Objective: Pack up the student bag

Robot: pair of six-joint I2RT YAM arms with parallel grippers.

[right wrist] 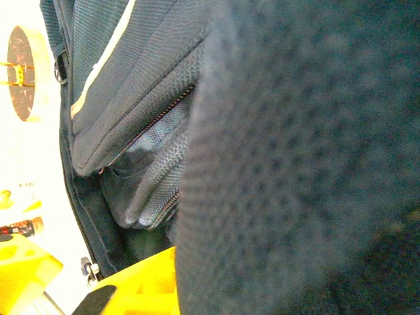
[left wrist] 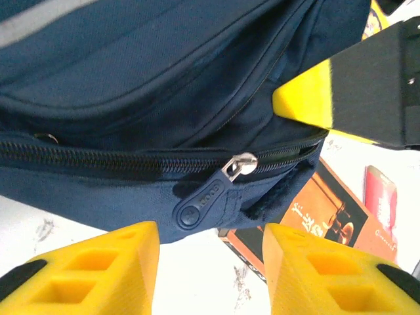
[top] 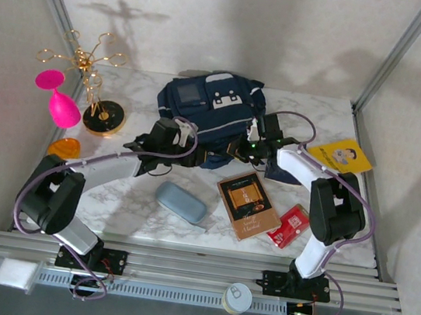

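Observation:
The student bag [top: 209, 110], navy with white patches and a light stripe, lies at the back middle of the table. My left gripper [top: 187, 134] is at its near left side. In the left wrist view this gripper [left wrist: 210, 262] stands open with nothing between its yellow fingers [left wrist: 98, 269], just short of the bag's navy zipper pull [left wrist: 205, 200] on a partly open zipper. My right gripper [top: 251, 137] is at the bag's near right edge, shut on a fold of the bag. In the right wrist view blurred dark mesh fabric [right wrist: 295, 164] covers one yellow finger [right wrist: 138, 282].
A brown-orange book [top: 248, 203], a red packet [top: 289, 225] and a grey-blue case [top: 181, 201] lie in front of the bag. A yellow booklet [top: 341, 155] lies at the right. A gold wire stand [top: 98, 95] and a pink piece [top: 62, 105] stand at the left.

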